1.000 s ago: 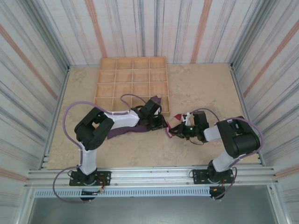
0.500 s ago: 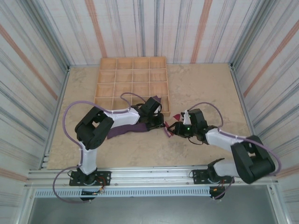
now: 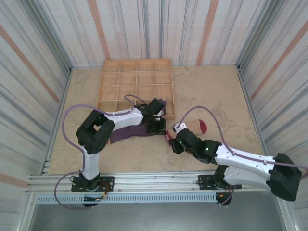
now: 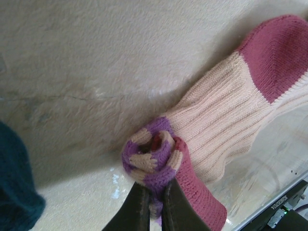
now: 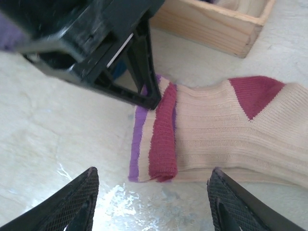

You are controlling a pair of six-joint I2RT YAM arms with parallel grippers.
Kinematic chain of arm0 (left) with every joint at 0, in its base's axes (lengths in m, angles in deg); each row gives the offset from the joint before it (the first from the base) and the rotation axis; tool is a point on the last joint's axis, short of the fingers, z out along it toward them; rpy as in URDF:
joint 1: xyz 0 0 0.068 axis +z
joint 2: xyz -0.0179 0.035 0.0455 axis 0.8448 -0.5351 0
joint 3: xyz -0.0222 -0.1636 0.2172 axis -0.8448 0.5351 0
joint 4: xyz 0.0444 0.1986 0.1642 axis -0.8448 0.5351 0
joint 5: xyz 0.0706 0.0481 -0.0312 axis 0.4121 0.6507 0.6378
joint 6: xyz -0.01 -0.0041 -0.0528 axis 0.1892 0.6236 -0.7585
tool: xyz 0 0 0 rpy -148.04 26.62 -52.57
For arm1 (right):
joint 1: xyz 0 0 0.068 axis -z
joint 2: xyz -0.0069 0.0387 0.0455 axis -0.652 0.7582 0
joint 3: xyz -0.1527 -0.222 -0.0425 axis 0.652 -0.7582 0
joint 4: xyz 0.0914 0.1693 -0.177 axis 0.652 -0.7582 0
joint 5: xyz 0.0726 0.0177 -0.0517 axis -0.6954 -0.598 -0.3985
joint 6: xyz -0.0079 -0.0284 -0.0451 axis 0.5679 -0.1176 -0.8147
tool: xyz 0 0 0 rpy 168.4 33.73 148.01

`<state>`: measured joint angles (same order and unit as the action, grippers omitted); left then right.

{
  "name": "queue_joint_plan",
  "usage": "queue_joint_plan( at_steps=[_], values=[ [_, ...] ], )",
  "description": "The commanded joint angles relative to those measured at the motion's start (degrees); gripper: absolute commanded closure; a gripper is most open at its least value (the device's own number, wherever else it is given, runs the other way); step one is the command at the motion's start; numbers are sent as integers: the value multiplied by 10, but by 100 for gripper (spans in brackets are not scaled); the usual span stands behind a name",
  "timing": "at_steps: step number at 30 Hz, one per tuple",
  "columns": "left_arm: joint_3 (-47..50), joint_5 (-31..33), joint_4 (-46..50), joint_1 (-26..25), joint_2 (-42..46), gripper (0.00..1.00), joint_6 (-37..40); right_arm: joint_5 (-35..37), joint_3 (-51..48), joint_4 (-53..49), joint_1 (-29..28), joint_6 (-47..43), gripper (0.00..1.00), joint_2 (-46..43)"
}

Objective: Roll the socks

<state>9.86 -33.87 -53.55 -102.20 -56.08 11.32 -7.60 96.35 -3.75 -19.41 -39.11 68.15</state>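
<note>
Left gripper nips the tan sock by its rolled striped cuff.

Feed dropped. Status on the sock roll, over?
Left pincer shut on tan sock, at its curled cuff. Right pincer open, empty, near it. Wooden tray beside, not blocking.

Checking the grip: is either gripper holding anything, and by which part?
The left gripper pinches the tan sock by its rolled striped cuff; the right gripper is open, holding nothing.
</note>
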Motion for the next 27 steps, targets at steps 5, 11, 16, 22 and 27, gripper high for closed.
queue_joint_plan(
  at_steps=[5,11,16,22,27],
  values=[
    [-8,-10,48,7,17,100,16,150,77,4,-89,-61,40,171],
    [3,-12,47,12,27,100,16,199,116,11,-113,-58,43,287],
    [17,-17,41,18,36,100,16,237,123,9,-116,-42,47,331],
    [26,-17,32,20,41,100,17,247,129,20,-114,-37,74,365],
    [49,-14,8,24,64,75,15,195,106,54,-96,-34,99,348]
  ],
)
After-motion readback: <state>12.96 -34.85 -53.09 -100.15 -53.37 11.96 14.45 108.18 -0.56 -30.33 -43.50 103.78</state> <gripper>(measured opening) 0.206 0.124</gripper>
